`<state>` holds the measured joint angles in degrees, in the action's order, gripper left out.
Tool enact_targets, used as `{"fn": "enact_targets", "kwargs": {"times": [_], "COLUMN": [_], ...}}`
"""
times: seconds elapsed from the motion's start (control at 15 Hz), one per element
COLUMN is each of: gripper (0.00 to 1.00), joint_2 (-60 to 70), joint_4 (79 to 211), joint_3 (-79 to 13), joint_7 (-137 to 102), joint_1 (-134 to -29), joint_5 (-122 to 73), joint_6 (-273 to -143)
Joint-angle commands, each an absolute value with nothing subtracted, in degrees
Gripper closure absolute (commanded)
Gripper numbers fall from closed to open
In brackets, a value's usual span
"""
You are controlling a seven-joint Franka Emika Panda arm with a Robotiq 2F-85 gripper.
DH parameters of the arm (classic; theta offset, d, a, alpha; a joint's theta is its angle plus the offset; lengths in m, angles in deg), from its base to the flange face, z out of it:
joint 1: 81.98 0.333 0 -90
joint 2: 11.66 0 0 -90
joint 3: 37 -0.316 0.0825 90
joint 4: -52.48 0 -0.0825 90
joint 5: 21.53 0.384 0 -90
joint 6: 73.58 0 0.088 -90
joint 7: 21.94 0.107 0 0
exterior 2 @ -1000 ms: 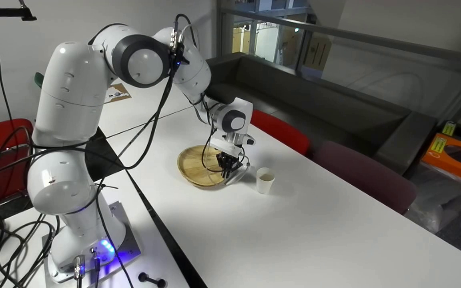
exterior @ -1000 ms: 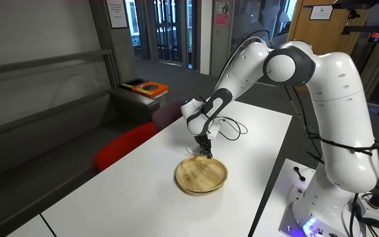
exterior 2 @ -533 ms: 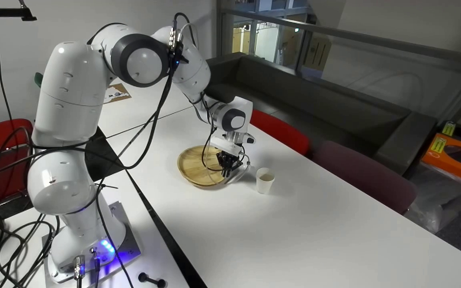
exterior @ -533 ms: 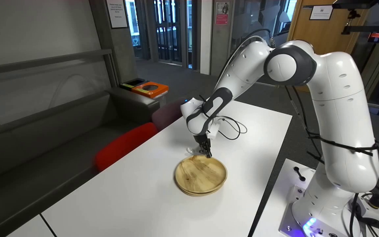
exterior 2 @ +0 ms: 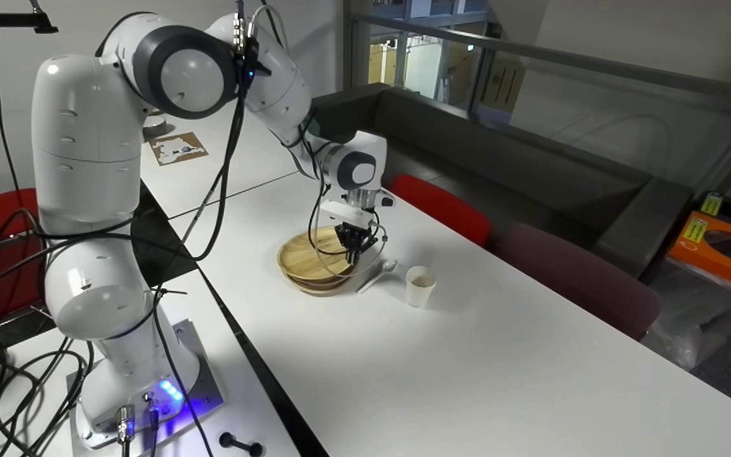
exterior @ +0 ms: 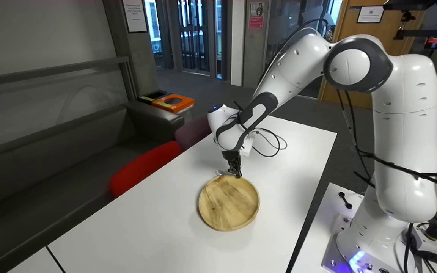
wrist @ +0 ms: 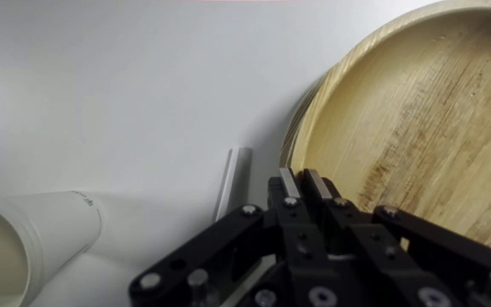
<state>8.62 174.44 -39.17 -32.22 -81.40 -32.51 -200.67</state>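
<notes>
The gripper [wrist: 298, 175] is clenched on the rim of the upper plate [exterior: 229, 203], a round wooden one. In the wrist view the rim runs between its two fingers [wrist: 289, 183], one along the outer side, one along the inner; the exact contact at the tips is partly hidden. The upper plate extends to one side of the gripper with its hollow facing up. Beneath it, lower than the gripper, sits a lower plate [exterior 2: 318, 289], also wooden. A dark band shows between the two rims in an exterior view; whether they touch at any point could not be determined.

A white spoon [exterior 2: 374, 279] lies on the white bench [exterior 2: 499, 368], just beside the gripper on the side away from the upper plate. A white cup [exterior 2: 419, 295] stands upright on that same side, farther from the gripper than the spoon and apart from it. Small dark marks are visible near the cup's base in the wrist view.

The white arm [exterior: 402, 132] is bent in an arch above the gripper. Well apart from the gripper, past the bench edge, stand a red chair [exterior: 147, 167] and a grey sofa [exterior: 51, 170].
</notes>
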Motion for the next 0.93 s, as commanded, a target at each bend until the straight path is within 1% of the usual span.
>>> {"fn": "enact_targets", "kwargs": {"times": [0.0,0.47,0.87], "gripper": [0.98,0.98,0.98], "joint_2": [2.27,-2.15,-2.04], "joint_4": [178.53,174.49,167.98], "joint_3": [-38.97,-38.76,-37.26], "joint_7": [-29.66,-25.66,-22.63], "joint_1": [-80.42,-81.17,-82.46], "joint_5": [-32.7,-27.44,-18.46], "joint_6": [-202.48,-199.14,-195.61]}}
